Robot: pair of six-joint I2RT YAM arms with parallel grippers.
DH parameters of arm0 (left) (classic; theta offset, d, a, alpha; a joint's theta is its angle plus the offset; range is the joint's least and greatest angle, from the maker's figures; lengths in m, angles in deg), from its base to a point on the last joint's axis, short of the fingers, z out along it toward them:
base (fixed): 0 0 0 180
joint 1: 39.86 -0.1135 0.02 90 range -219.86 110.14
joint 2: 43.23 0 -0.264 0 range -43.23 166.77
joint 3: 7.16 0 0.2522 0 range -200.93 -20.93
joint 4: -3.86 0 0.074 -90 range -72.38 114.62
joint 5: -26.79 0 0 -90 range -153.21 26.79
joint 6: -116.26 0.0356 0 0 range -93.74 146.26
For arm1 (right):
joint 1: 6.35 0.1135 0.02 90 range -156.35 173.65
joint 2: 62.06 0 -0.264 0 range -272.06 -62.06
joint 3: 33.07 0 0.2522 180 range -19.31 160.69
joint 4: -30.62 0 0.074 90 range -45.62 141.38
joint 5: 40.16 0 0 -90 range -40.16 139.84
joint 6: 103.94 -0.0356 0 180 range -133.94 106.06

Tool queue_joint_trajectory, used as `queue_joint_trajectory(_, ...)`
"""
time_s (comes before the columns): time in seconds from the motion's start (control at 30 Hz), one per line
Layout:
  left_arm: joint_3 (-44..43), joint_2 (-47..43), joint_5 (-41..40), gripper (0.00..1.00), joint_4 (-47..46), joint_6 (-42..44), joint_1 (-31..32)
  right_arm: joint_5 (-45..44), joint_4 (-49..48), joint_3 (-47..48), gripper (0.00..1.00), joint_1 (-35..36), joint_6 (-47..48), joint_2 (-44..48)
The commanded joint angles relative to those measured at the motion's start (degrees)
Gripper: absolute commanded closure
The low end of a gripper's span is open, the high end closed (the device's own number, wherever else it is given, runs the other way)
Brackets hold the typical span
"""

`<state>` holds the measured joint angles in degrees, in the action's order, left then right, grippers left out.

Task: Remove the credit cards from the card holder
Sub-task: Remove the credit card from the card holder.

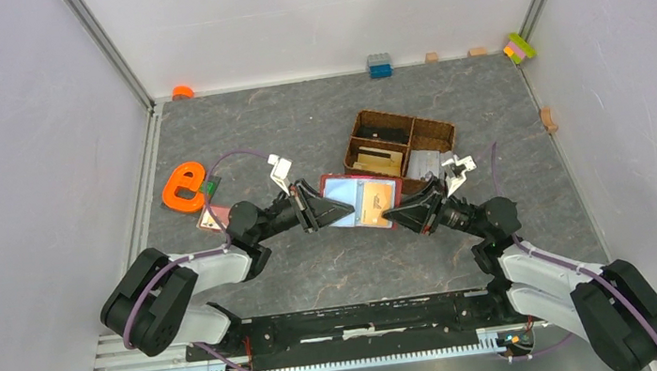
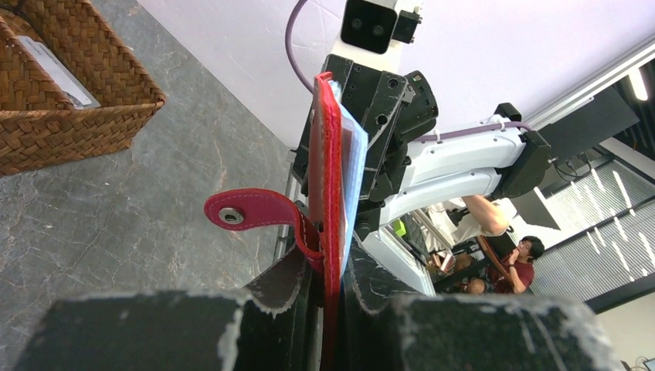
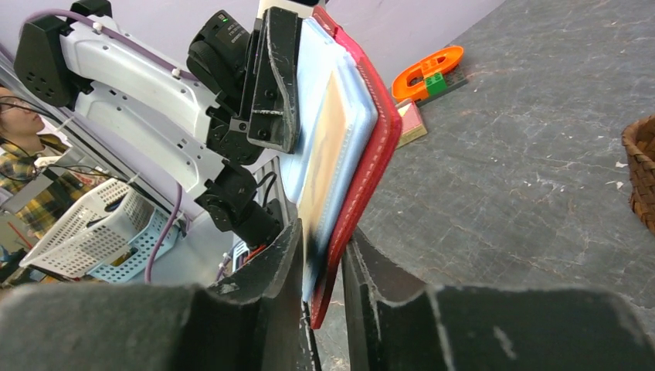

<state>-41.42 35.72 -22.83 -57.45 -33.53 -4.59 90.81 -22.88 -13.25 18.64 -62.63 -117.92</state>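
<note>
Left gripper (image 2: 332, 309): clenched on the card holder (image 2: 330, 154), which stands edge-on between its two fingers and rises straight away from them, clear of the table (image 2: 154, 201). A red strap with a metal snap (image 2: 247, 210) curls off the holder just above the fingertips, on the side facing the table. Right gripper (image 3: 323, 294): open around the opposite edge of the same holder, one finger beside the red outer cover and the other beside the inner face, with a gap visible between the red cover and the finger beside it. The holder therefore spans between the two grippers, which face each other tip to tip; seen from overhead it lies open, inner face up, directly between them. Credit cards (image 3: 328, 147): seated in the holder's inner face, flat against the cover. The holder's own light blue sleeves lie against the pocket side, and an orange-tan card (image 3: 324, 178) sits in them, its lower end reaching down to the right gripper's fingertips; that end is blurred, so whether the pads touch the card itself cannot be told. Wicker basket (image 2: 69, 116): on the table beyond the holder, just past the right gripper's wrist in the overhead view, apart from both grippers. An orange letter-shaped block (image 3: 429, 66) lies on the table behind the left gripper, well apart from the holder.
</note>
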Motion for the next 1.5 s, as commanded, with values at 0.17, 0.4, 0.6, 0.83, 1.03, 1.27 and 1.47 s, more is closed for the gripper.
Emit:
queue_joint_trajectory(0.17,-0.95,-0.78,0.22,0.98,-1.12,0.38,0.24,2.38,-6.0,0.31,0.61,0.05,-1.52,-1.42)
queue_joint_trajectory(0.4,-1.21,-0.08,0.31,0.98,-0.64,0.46,0.29,3.57,-9.9,0.42,0.65,0.74,-3.71,-4.46)
queue_joint_trajectory(0.6,-1.36,-0.51,-0.57,0.98,1.83,1.86,0.24,3.18,-7.71,0.99,0.96,0.76,-3.19,-4.78)
queue_joint_trajectory(0.83,-1.62,-10.79,-13.63,0.78,28.96,13.46,0.24,-1.85,6.58,2.33,1.0,0.51,3.37,-2.34)
queue_joint_trajectory(1.03,-3.06,-21.05,-37.31,0.37,54.06,18.49,0.16,-6.14,17.23,3.58,1.0,-0.64,7.96,-0.51)
queue_joint_trajectory(1.27,-1.76,-31.45,-48.41,0.12,61.9,18.31,0.16,-9.52,24.66,5.14,1.0,-1.09,11.13,-0.2)
queue_joint_trajectory(1.47,4.87,-31.91,-29.25,0.36,37.71,19.52,0.48,-6.96,22.15,5.04,1.0,-1.09,10.09,-0.55)
